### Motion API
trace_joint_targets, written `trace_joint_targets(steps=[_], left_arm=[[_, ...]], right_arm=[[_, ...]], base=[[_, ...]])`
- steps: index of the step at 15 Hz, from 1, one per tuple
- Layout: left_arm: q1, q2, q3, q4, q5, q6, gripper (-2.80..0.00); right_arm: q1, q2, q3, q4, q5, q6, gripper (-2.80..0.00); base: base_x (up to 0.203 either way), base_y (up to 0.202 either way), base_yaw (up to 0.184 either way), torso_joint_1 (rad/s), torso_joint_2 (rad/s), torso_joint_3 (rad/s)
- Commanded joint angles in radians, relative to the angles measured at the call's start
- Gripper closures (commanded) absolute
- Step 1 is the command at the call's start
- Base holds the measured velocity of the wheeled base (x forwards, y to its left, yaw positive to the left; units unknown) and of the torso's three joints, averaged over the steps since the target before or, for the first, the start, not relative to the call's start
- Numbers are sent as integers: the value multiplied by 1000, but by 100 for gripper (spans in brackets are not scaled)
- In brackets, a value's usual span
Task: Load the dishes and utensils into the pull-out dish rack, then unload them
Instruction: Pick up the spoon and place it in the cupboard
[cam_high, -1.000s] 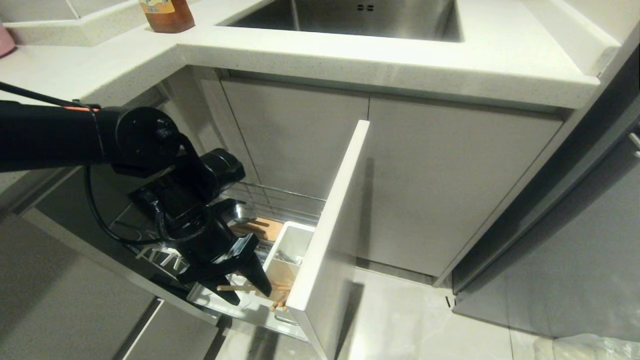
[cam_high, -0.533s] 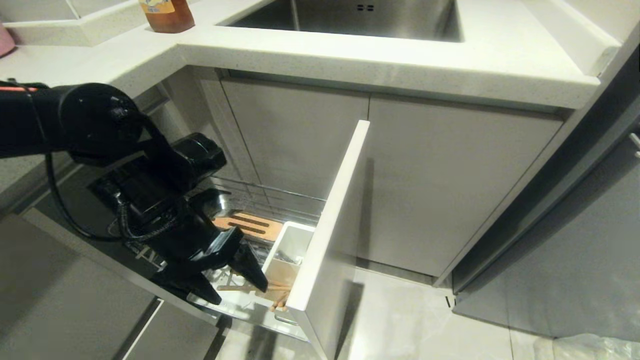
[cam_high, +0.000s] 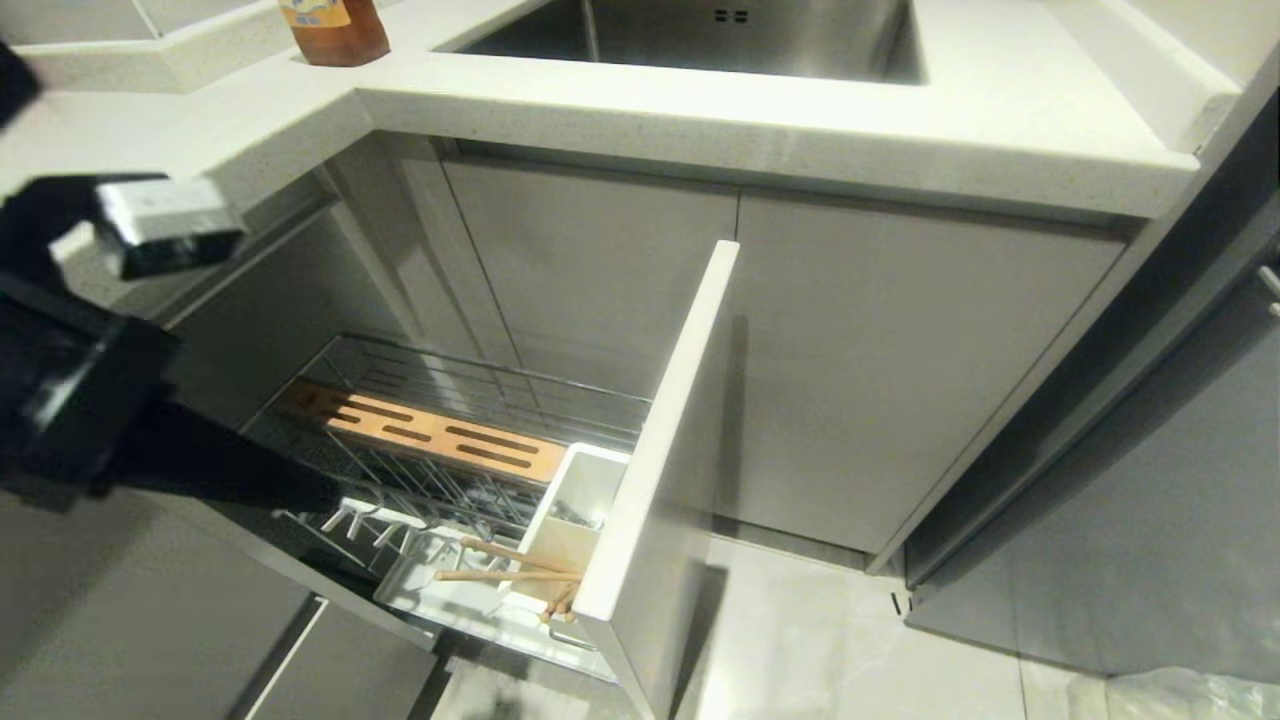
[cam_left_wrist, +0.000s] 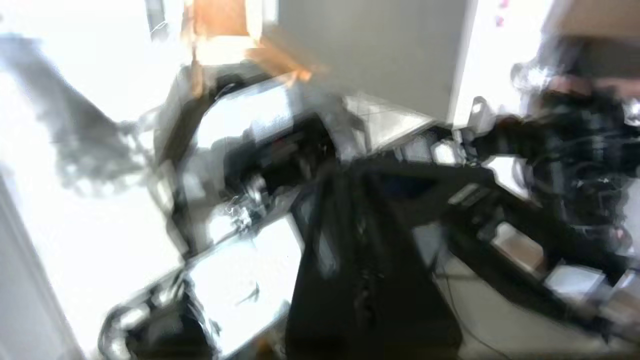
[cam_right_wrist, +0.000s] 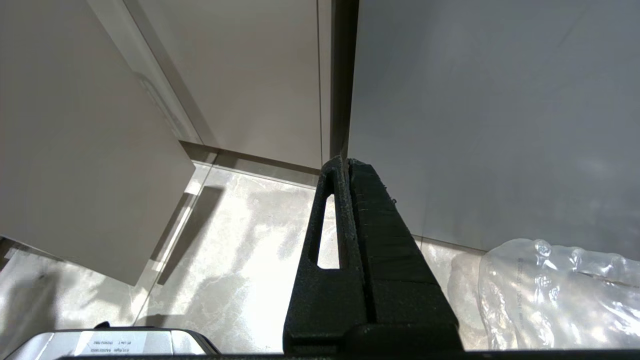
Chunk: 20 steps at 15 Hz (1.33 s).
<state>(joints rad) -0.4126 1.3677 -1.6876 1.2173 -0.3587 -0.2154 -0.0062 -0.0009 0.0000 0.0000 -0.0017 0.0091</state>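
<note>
1. Left wrist view is smeared, so my left pincer (cam_left_wrist: 350, 220) is only a dark mass there; its jaws read as closed, and I see nothing between them. In the head view its arm sits at the far left edge, apart from the rack.
2. My right pincer (cam_right_wrist: 345, 167) hangs parked over the floor, jaws pressed together, empty.
3. The pull-out dish rack (cam_high: 455, 470) stands drawn out below the counter (cam_high: 760, 130). The chopsticks (cam_high: 510, 565) lie tilted in the white utensil box (cam_high: 580, 485) by the front panel (cam_high: 655, 440).
4. I judge loading partly done: utensils in, no plate or bowl in view, prongs bare.
5. Something grey, perhaps the spoon, shows in the box; I cannot confirm it. Unloading is all left.
</note>
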Motion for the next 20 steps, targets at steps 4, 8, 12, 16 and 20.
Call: trace_joint_targets(steps=[4,8,12,16,20], left_arm=[[112,-257,-56,-127,99,50,0],[397,-353,-54,-233,120,122,0],[598,-400,23,-408,388,168,0],[853,-316,-54,-428,412,205,0],[1202,-217,-130,-430,219,267,0]], right_arm=[[0,1,0,0,0,0,0],[0,1,0,0,0,0,0],[0,1,0,0,0,0,0],[0,1,0,0,0,0,0],[0,1,0,0,0,0,0]], base=[[0,0,0,0,0,0],[0,0,0,0,0,0],[0,0,0,0,0,0],[0,0,0,0,0,0],[0,0,0,0,0,0]])
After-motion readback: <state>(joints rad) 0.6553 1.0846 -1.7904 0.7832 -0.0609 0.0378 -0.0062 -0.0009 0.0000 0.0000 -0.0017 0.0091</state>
